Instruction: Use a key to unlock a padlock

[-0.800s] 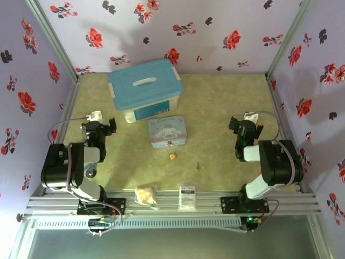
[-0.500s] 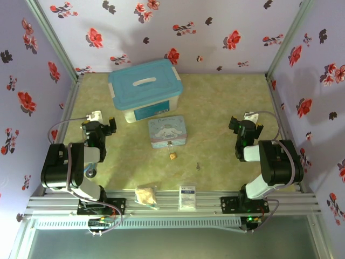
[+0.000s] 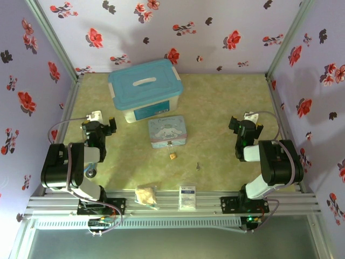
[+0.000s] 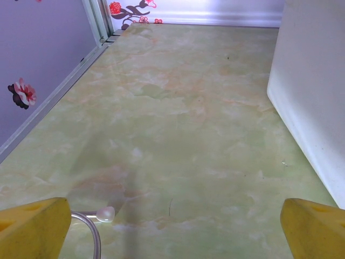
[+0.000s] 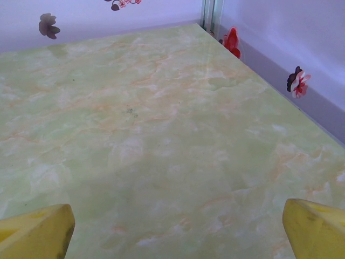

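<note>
Brass-gold metal padlock point(image 3: 173, 156), smooth glossy table point(image 3: 215, 118), plastic box point(image 3: 144, 89)

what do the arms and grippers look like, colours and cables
The left arm and right arm have chunky black joints with pale grey links. A thin grey cable loops to a small white block at each wrist. The left gripper and right gripper are black, with yellow fingertips.

Enclosure: tabletop point(image 3: 226, 102) in a pale green-yellow marble pattern, glossy, under soft even light. Back wall point(image 3: 178, 38), left wall point(image 3: 27, 81) and right wall point(image 3: 323, 97) are lilac, printed with red and dark flowers. Aluminium corner posts point(image 3: 54, 40) stand at both rear corners. Slotted aluminium rail point(image 3: 167, 208) runs along the near edge.
</note>
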